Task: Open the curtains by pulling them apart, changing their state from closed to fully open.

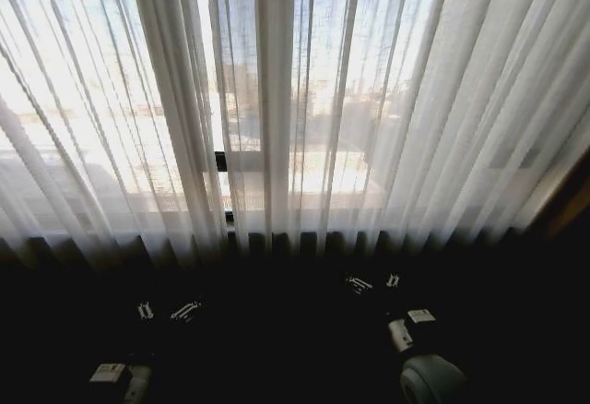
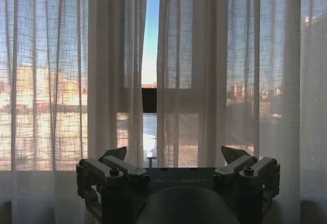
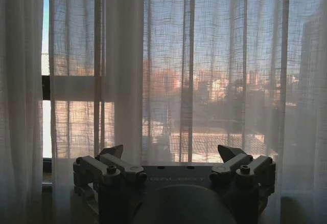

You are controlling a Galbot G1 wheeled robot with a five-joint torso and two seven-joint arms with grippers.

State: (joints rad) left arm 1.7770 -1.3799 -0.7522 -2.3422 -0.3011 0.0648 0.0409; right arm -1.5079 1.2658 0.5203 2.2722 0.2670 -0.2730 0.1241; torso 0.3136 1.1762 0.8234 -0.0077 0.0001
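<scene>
The left gripper (image 2: 173, 155) hangs low before the window, its fingers spread wide with nothing between them, clear of the fabric. The right gripper (image 3: 172, 152) sits the same way beside it, released and empty. In the head view both rest in deep shadow beneath the hem line. Ahead of them the curtains (image 1: 295, 100) hang across the whole window: sheer, cream-white, loosely woven, falling in many upright pleats. A narrow gap (image 2: 149, 70) shows between the two panels, with sky and a dark window frame bar (image 2: 149, 100) behind. Sunlit buildings glow faintly through the weave.
</scene>
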